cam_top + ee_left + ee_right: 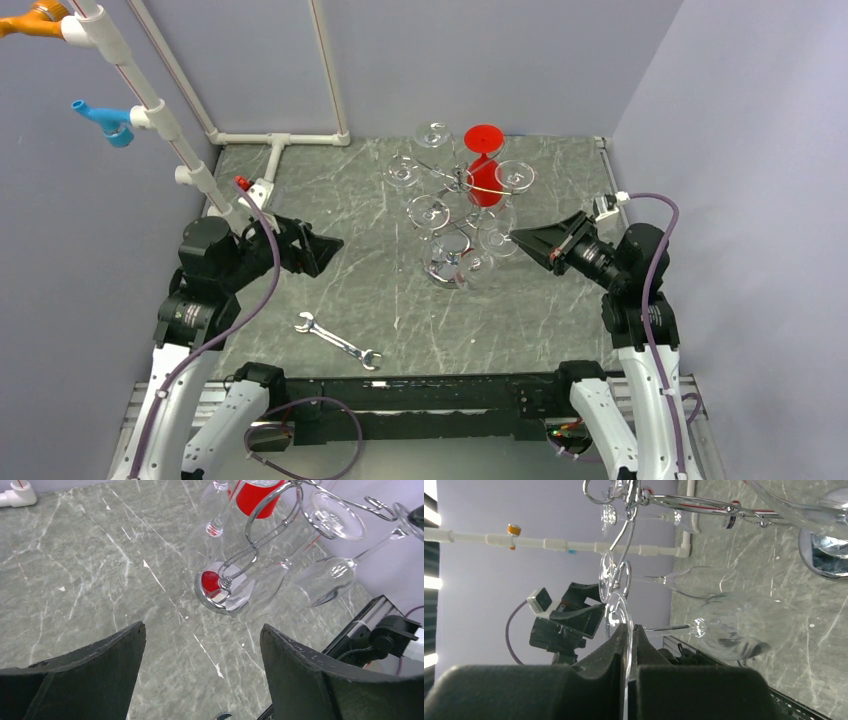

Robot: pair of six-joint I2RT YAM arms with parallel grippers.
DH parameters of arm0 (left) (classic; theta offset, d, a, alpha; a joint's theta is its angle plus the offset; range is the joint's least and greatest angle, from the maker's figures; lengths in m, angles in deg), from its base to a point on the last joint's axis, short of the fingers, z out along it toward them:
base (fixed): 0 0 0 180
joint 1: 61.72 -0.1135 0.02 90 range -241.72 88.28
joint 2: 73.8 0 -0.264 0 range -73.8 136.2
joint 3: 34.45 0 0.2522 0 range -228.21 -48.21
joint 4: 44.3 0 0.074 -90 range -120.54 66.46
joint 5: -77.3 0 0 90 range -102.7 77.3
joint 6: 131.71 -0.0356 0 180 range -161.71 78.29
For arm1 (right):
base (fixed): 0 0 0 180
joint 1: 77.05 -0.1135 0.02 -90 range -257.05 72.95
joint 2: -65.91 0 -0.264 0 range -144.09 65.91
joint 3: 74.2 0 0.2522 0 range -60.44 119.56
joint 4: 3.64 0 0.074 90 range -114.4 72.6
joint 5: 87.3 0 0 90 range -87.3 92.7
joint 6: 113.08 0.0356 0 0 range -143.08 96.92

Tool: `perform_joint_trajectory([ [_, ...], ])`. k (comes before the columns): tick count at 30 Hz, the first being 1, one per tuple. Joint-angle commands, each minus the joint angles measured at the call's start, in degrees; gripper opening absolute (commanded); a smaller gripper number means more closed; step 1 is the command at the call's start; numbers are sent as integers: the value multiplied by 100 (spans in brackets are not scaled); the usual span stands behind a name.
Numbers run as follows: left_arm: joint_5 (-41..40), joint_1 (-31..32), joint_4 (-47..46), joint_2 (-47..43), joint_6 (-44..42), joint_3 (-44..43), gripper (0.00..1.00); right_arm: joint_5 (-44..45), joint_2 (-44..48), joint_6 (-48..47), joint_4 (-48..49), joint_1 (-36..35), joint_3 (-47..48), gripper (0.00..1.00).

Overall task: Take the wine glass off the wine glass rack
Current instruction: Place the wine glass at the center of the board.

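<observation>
Several clear stemmed glasses hang bowl-down from the curled arms of the wine glass rack (462, 182), which stands on the grey marbled counter (330, 200). A red glass (484, 165) hangs on the rack's far side, and its colour shows in the rack's shiny round base.

The wine glass (734, 630) is at the rack's near right side, with its foot up by the end of a wire arm and its bowl low beside the base; whether the foot sits in the curl cannot be told. The right fingers (589, 680) reach in from the right of the rack and are pressed together on the thin rim of that foot.

Other clear glasses crowd close on either side of this one, bowls nearly touching, and the wire arms cross just above.

The left fingers (90, 675) are spread wide and hold nothing; they sit left of the rack, well apart from it, pointing toward its base. A silver wrench (338, 340) lies flat on the counter, nearer than the rack and to its left, touching nothing. A white pipe frame (280, 140) runs behind and to the left of the rack; it carries a blue fitting (105, 120) and an orange one (35, 20).
</observation>
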Motion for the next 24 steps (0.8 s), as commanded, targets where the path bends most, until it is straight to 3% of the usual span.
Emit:
perform_joint_trajectory([
  [1,405,25,92,-90,202,-275,88,-146,-166,-496,-396,-191,47,0],
  [9,730,60,63,-95,325,-318,88,-41,-328,-768,-376,-623,17,0],
  [24,587,77,78,-129,279,-167,88,474,-359,-836,-538,-627,641,0],
])
